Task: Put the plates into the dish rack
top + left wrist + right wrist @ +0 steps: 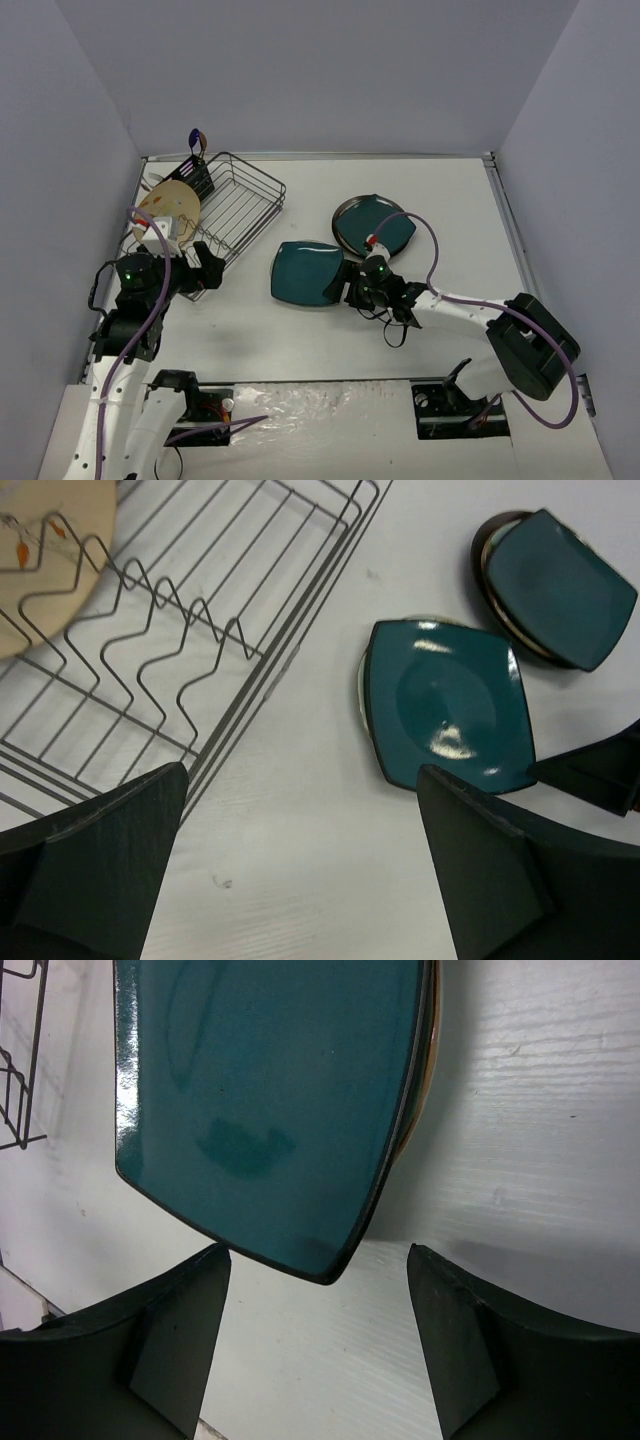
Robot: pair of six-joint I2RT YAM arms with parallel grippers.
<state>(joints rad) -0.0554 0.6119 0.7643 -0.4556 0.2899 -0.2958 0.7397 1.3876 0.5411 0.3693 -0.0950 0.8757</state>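
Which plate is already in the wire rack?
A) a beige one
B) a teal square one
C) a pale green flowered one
A: the beige plate sits in the dish rack, while the teal square plate and the stacked plates lie on the table.

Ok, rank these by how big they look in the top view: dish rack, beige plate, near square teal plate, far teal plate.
1. dish rack, clearly largest.
2. near square teal plate and far teal plate: alike, unranked.
3. beige plate, leaning in the rack and partly hidden, so unsure.
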